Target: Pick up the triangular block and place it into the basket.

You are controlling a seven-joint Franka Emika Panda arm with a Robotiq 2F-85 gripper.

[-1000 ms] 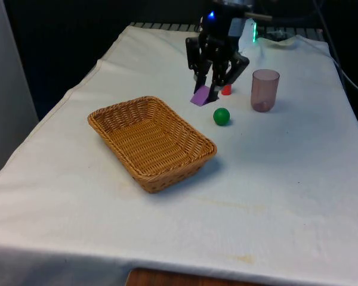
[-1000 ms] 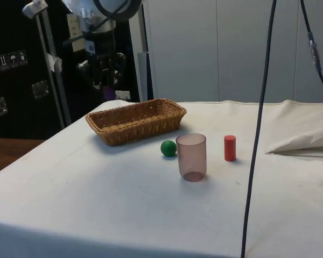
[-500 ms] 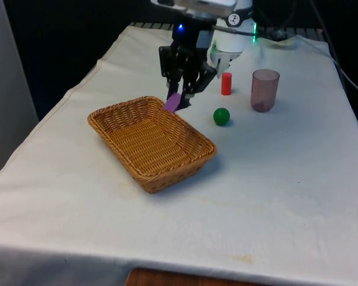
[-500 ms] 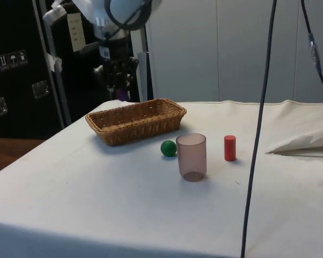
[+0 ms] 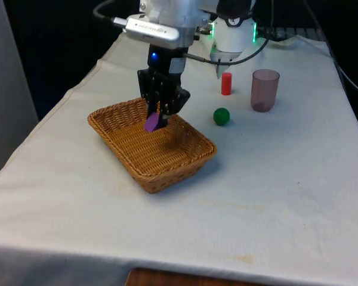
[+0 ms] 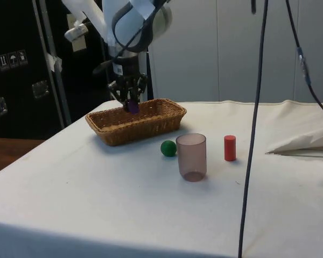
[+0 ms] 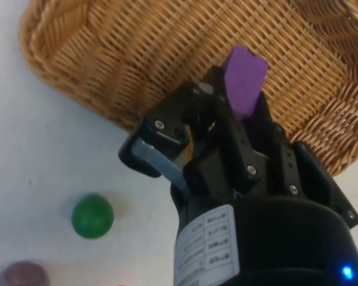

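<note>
Now gripper (image 5: 157, 117) holds purple block (image 5: 151, 122) over basket (image 5: 185, 159).

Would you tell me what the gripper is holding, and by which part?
The gripper holds the purple triangular block by its upper end, above the basket.

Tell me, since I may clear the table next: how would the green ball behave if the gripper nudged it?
The green ball is round and sits free on the flat cloth, so it would likely roll off rather than slide. Nothing touches it; the tinted cup and red cylinder stand apart, so neither would stop it early.
</note>
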